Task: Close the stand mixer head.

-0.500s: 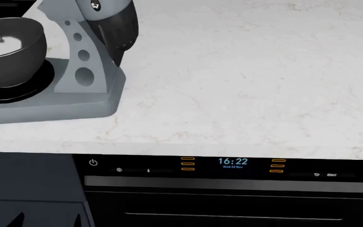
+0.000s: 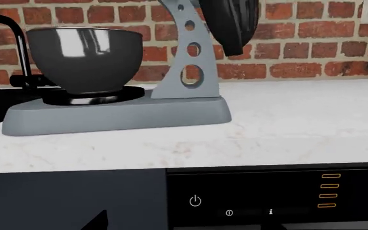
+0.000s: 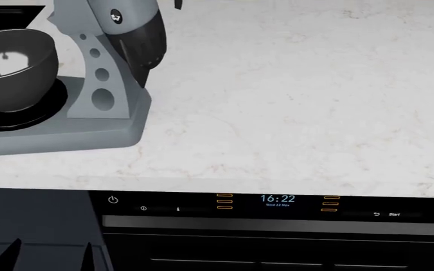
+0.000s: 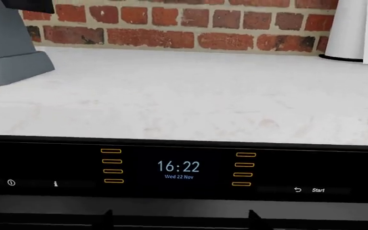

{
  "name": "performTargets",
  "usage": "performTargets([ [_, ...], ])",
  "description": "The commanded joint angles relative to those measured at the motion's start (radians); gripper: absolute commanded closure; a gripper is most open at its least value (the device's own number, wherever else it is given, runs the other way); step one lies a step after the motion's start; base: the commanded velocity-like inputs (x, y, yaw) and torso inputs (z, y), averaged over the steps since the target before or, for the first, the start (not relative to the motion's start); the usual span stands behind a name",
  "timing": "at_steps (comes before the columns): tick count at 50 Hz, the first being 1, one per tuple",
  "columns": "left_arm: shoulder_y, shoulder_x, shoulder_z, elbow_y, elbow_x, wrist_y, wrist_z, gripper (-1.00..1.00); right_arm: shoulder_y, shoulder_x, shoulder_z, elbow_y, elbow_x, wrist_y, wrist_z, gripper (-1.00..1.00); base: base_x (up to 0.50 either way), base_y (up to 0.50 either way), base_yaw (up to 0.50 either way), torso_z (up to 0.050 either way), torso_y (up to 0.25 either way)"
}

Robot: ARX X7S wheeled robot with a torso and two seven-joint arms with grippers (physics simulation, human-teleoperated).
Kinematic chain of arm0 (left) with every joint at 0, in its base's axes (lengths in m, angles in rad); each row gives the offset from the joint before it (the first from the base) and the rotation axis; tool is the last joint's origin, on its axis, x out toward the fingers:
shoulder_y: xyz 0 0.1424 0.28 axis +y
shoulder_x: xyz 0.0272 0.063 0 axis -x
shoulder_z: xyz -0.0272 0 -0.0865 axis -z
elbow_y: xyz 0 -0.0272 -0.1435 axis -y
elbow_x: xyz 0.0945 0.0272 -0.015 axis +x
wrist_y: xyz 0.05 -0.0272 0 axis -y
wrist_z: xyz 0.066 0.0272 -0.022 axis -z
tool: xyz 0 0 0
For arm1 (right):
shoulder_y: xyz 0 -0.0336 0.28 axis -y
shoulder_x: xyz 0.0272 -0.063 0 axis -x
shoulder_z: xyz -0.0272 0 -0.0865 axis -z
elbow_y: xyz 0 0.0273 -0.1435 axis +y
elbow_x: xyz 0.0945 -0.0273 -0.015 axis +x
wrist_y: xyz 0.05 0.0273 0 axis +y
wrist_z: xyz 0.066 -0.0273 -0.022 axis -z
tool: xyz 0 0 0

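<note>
Tilting up near counter (image 3: 293, 101) edge: stand mixer head (image 3: 130, 28); gripper fingertips just in view.

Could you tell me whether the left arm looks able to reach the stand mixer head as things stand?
Probably yes: the stand mixer head rises tilted above the countertop, with nothing between it and the left wrist camera, though only the gripper's fingertips are in view.

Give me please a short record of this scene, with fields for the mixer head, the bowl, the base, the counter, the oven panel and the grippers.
mixer head: stand mixer head tilted up, black end cap down behind the neck; whisk not in view
bowl: dark mixing bowl seated on the base, nothing over it
base: grey base on the white counter
oven panel: display reads 16:22
wall: red brick wall
grippers: both in view, fingertips only
</note>
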Motion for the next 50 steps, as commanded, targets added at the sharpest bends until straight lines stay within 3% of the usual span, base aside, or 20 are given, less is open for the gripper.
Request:
performTargets([
  [1,-0.083,-0.026,0.0,0.236,-0.046,-0.163,-0.023,-1.0,0.099,0.045,-0.014,-0.28,0.018,0.27,0.008,-1.0,0.0,0.0,0.0,0.05,0.0],
  [10,-0.211,-0.043,-0.021,0.439,-0.095,-0.35,-0.054,-1.0,0.207,0.067,0.053,-0.469,0.102,0.402,0.001,-1.0,0.0,0.0,0.0,0.05,0.0],
  [19,-0.213,-0.085,-0.045,0.457,-0.11,-0.333,-0.052,-1.0,0.202,0.084,0.097,-0.521,0.137,0.436,0.01,-1.0,0.0,0.0,0.0,0.05,0.0],
  [31,-0.214,-0.09,-0.08,0.455,-0.108,-0.295,-0.093,-1.0,0.213,0.103,0.043,-0.497,0.129,0.446,0.007,-1.0,0.0,0.0,0.0,0.05,0.0],
  [50,-0.228,-0.11,-0.082,0.475,-0.114,-0.335,-0.128,-1.0,0.213,0.132,-0.01,-0.516,0.093,0.433,0.028,-1.0,0.0,0.49,0.0,0.004,0.0],
])
